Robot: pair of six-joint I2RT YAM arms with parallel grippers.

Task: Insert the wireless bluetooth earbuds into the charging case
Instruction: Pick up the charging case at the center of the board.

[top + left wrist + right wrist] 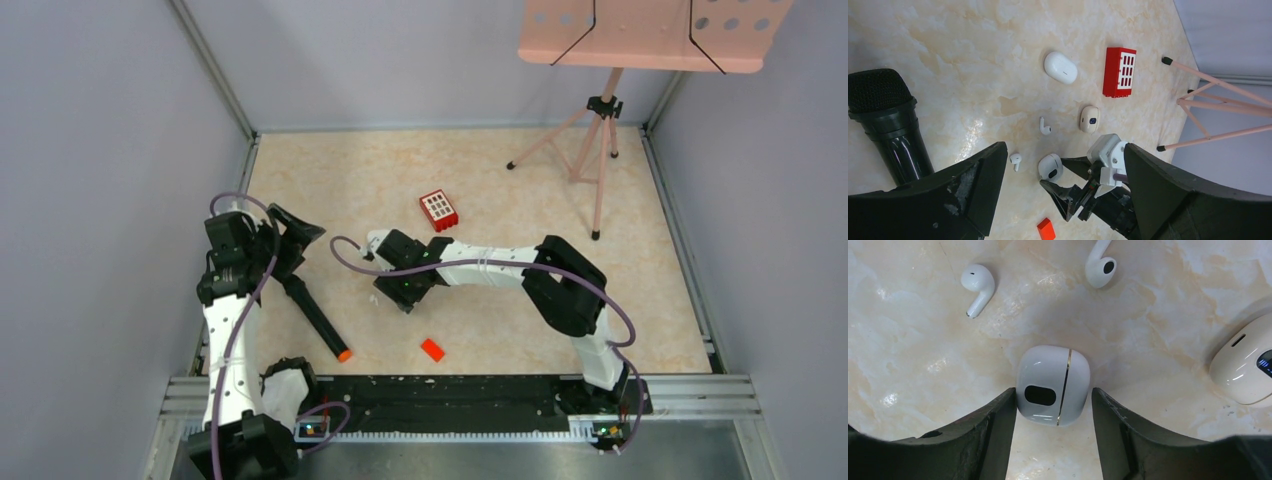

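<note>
**Right gripper astride the charging case**

Right gripper [1053, 395] released, jaws spread either side of the closed white charging case [1048, 382]. 2 earbuds [977, 282] [1100, 270] lie loose on the table [1173, 315] just left of it. Left gripper [1064, 147] released, empty.

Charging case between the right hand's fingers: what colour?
The case is glossy white, with a thin gold seam and black oval patch; clearest in right wrist view.

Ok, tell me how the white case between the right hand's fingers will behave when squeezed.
The white charging case looks glossy and rounded, so it may slip out of the right hand. Lying flat, it would probably slide rather than roll. Its shell looks hard, likely rigid.
</note>
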